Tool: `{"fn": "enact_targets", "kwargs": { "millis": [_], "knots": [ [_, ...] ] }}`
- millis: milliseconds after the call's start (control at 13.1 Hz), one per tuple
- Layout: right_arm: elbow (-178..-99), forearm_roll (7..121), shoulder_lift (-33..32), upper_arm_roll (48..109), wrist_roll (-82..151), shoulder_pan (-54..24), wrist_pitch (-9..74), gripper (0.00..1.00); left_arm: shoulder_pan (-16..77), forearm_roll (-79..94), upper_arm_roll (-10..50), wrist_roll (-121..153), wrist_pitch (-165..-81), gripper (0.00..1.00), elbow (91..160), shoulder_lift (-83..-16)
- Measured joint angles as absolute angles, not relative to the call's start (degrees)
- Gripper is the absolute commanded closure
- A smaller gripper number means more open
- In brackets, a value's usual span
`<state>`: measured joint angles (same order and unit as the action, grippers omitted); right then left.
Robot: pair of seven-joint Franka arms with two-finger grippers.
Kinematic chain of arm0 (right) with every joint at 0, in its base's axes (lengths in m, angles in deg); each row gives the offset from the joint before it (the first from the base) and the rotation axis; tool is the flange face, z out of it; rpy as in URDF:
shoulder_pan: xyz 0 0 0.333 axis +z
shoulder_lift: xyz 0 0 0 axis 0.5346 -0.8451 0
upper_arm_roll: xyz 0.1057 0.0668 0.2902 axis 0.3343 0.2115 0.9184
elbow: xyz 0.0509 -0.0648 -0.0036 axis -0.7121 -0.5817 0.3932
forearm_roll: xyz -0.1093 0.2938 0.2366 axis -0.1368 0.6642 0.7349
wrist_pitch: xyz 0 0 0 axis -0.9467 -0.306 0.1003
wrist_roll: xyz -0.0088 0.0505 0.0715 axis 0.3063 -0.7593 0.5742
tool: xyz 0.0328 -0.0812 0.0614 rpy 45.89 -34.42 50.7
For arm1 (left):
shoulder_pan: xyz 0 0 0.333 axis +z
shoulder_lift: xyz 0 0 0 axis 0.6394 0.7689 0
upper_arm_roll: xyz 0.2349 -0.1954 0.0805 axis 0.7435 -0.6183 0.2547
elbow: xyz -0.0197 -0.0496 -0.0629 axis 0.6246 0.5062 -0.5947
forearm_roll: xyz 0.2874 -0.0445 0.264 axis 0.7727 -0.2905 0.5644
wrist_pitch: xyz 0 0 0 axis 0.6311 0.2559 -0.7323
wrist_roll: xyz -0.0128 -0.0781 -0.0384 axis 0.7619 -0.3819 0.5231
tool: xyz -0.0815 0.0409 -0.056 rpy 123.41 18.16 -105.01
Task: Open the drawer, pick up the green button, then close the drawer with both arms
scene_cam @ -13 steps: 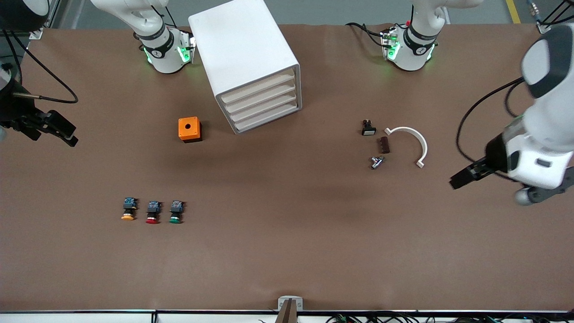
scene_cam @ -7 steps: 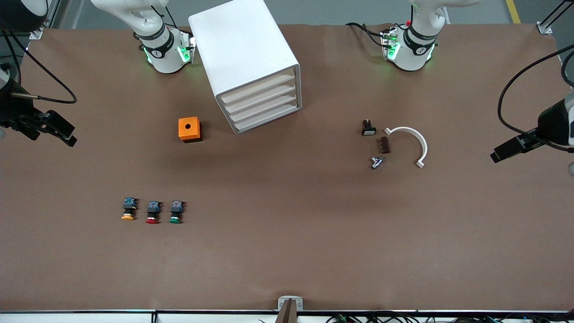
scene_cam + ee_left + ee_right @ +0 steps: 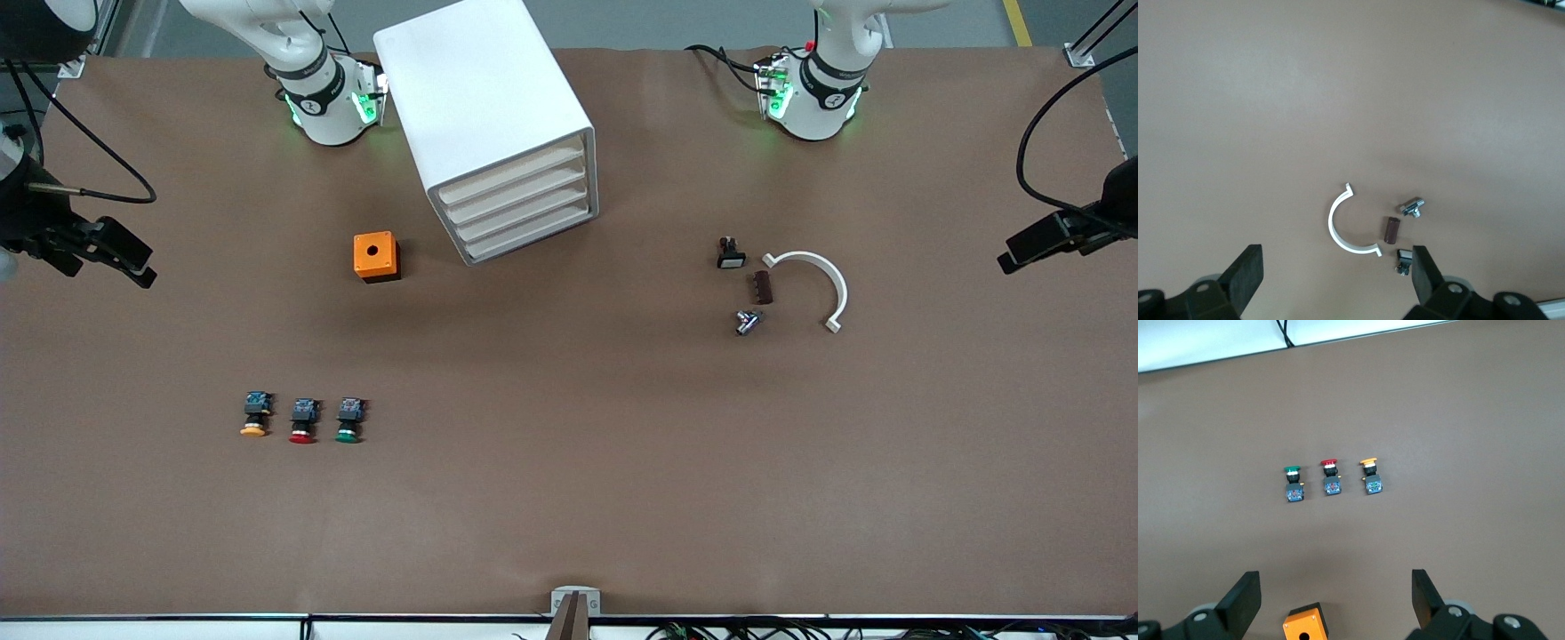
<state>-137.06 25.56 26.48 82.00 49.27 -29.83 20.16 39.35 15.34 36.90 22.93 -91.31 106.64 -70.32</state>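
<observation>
green button [image 3: 348, 425] on table | both grippers spread, well apart from it

The white cabinet [image 3: 489, 116] stands up tall on the table, turned a little at an angle. Its four white drawers [image 3: 520, 206] sit one above another, and all of them are pushed in. The green button [image 3: 348, 420] lies on its side on the bare table, with its green cap nearer the front camera and its blue block farther. It is well apart from both open grippers, nearer the right gripper [image 3: 124, 258].
</observation>
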Motion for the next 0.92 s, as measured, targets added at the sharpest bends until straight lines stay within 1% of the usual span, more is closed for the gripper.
{"fn": "enact_targets", "kwargs": {
  "millis": [230,383,919],
  "knots": [
    [-137.06,25.56,26.47,82.0,48.56,-29.86,19.15,0.0,39.35,15.34,36.95,22.11,-92.45,0.01,114.59,-76.21],
    [-136.98,25.56,26.47,82.0,48.16,-29.86,19.14,0.0,39.34,15.34,36.46,22.06,-92.98,0.01,117.85,-78.79],
    [-136.32,25.56,26.47,82.02,47.58,-29.85,19.13,0.0,39.71,15.34,36.0,17.9,-93.75,0.01,119.86,-80.86]
  ]
}}
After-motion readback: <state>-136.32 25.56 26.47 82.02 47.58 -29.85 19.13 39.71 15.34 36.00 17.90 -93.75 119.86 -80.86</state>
